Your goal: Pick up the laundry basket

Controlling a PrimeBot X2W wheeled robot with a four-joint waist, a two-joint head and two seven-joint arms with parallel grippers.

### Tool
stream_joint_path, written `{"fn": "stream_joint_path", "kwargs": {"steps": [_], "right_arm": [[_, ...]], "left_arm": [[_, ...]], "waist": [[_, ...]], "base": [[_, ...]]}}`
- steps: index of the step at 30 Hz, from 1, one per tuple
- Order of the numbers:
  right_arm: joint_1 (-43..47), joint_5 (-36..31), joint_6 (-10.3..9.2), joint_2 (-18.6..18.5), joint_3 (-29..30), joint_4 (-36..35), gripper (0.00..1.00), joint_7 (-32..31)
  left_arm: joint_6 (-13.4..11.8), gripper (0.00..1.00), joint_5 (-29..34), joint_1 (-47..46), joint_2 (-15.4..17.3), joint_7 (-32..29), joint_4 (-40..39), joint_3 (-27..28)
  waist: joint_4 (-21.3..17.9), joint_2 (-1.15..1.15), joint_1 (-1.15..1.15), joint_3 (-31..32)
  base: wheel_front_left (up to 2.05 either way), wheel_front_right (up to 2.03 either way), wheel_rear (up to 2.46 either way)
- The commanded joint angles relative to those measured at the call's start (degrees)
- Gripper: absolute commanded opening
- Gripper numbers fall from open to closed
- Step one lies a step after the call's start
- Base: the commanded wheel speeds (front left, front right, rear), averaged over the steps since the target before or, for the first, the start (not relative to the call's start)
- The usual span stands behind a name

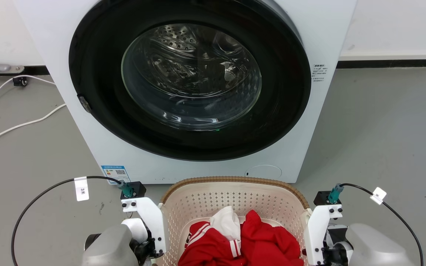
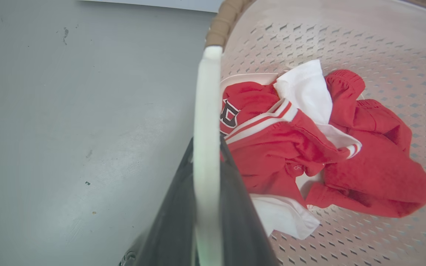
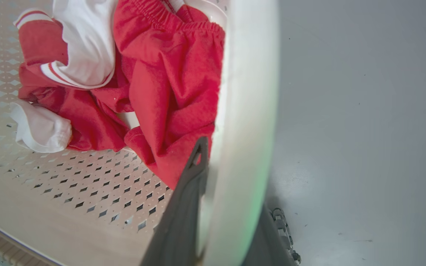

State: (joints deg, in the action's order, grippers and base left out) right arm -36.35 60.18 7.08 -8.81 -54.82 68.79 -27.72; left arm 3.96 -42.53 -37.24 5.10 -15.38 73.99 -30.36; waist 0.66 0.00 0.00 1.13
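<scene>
- The laundry basket [image 1: 235, 195] sits on the floor [image 1: 383, 129] just in front of the washing machine [image 1: 198, 92], with clothes [image 2: 309, 147] heaped inside.
- The left pincer [image 2: 206, 147] is clamped on one side handle [image 2: 206, 92], and the right pincer [image 3: 231, 177] on the opposite handle [image 3: 250, 92].
- Uneven lifting would likely tilt the basket and spill the clothes.
- The smooth handles might slip.
- The far rim could knock the machine.

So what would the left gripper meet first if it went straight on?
The basket handle, already between its fingers; past that, the inner finger probably meets the red clothes, though depth is unclear.
</scene>
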Motion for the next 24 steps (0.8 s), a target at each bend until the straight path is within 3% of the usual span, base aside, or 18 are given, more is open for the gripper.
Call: {"fn": "stream_joint_path", "kwargs": {"steps": [1,24], "right_arm": [[0.4,0.2,0.75,-0.2,-0.4,0.1,0.0,0.1],[-0.2,2.5,0.74,-0.6,-2.9,0.0,0.0,1.4]], "left_arm": [[-0.4,0.0,-0.3,0.2,0.5,0.7,-0.2,0.1],[-0.4,0.0,-1.2,0.4,0.5,1.5,-0.2,-0.7]], "waist": [[0.0,0.0,0.0,0.0],[0.1,0.0,0.0,-0.2]], "base": [[0.0,0.0,0.0],[0.0,0.0,0.0]]}}
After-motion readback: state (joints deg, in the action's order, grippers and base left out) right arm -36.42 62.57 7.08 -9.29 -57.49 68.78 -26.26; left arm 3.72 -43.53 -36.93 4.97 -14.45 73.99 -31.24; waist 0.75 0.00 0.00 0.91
